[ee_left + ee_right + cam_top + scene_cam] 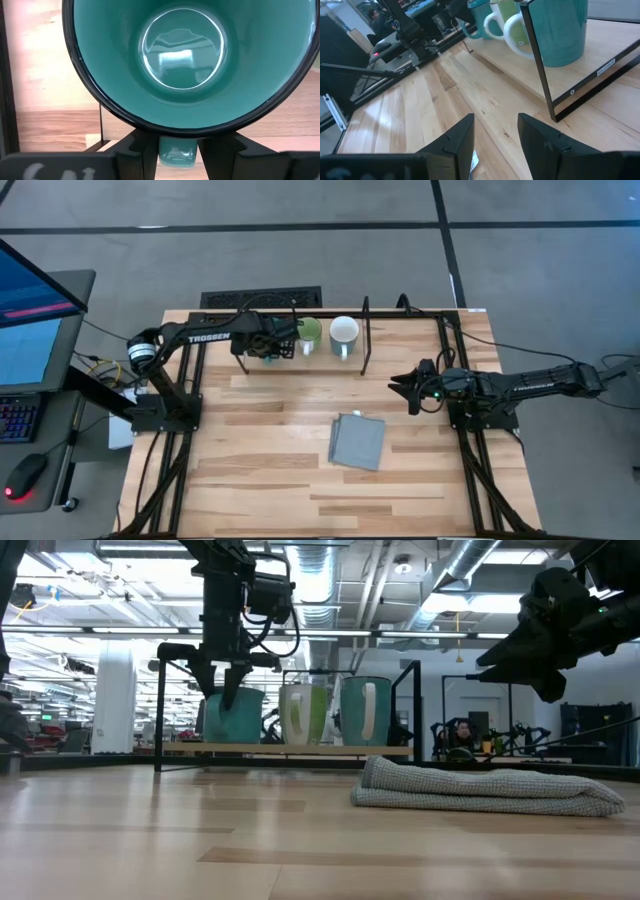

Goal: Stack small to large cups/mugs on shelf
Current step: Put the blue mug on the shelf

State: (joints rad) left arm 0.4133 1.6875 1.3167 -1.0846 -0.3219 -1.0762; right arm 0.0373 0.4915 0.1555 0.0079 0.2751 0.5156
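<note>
Left pincer [268, 348] poised over the shelf's [290, 749] left end with its fingers spread either side of the teal mug's [233, 716] handle, probably just setting it down or letting go; the wrist view looks straight into the mug, which is empty. Beside it on the wood base stand the light-green mug [309, 332] and then the white-inside mug [344, 333], both upright and apparently empty. Right pincer [402, 387], fingers apart, waits above the tabletop [260, 480] near the folded grey cloth [357, 441].
</note>
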